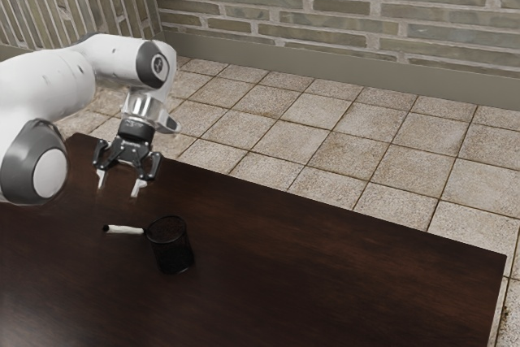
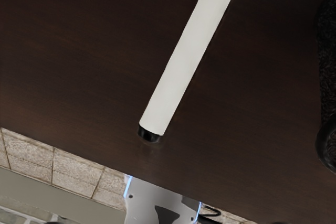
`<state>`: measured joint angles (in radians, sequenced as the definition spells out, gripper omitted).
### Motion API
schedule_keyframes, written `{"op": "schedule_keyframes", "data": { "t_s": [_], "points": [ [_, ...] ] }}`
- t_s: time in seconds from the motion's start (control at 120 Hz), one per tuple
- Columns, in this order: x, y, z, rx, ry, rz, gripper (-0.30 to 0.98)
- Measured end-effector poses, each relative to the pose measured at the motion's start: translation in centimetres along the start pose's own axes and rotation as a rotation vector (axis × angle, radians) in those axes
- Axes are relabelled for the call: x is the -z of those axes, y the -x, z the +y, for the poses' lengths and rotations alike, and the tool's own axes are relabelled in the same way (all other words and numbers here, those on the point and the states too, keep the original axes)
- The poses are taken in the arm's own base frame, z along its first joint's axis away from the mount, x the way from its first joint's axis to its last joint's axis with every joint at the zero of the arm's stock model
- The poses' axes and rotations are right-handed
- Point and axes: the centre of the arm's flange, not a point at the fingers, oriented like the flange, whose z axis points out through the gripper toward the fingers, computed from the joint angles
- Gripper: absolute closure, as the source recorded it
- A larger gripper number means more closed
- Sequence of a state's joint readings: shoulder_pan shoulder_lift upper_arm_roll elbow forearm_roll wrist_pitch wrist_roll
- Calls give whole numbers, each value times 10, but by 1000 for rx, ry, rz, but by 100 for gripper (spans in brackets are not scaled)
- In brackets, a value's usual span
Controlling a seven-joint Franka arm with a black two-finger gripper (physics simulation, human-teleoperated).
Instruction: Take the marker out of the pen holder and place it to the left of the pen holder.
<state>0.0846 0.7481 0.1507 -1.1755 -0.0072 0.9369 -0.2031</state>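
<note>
Above the table's far side, as seen in the exterior view, the black two-finger gripper (image 1: 119,187) is held with its fingers spread apart and nothing gripped between them. Just below it, the slim white marker with a black end (image 1: 125,230) appears to be laid flat on the dark brown wooden table (image 1: 341,266), outside the black round mesh pen holder (image 1: 172,254) and toward the exterior view's left of it. The holder itself is stood upright. The removal can therefore be judged done, and the placing nearly so, if that side is the one meant. From here, the marker could be set rolling by a light brush of a finger, its barrel being round, should the hand be lowered or swung carelessly. The holder might likewise be knocked over by a low sideways sweep, so a lift straight up would be the safer move. In the exterior view, the marker's white end is seen to meet the holder's outline, and whether they touch cannot be told there. In the wrist view, bare wood is seen between the visible length of barrel and the holder, and the black end is pointed toward the pale robot base (image 2: 144,200).
</note>
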Motion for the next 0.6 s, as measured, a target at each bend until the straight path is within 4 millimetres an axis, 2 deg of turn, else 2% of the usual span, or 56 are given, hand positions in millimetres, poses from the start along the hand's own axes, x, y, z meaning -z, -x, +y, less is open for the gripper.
{"op": "schedule_keyframes", "data": {
  "t_s": [0.067,0.125,0.225,0.283,0.417,0.6],
  "points": [
    [46,61,-5,-33,59,175,14],
    [72,100,-4,-62,95,305,11],
    [81,164,-9,-99,122,486,7],
    [76,200,-12,-118,121,584,5],
    [90,229,-5,-171,126,754,3],
    [106,236,2,-216,131,851,1]
  ]
}}
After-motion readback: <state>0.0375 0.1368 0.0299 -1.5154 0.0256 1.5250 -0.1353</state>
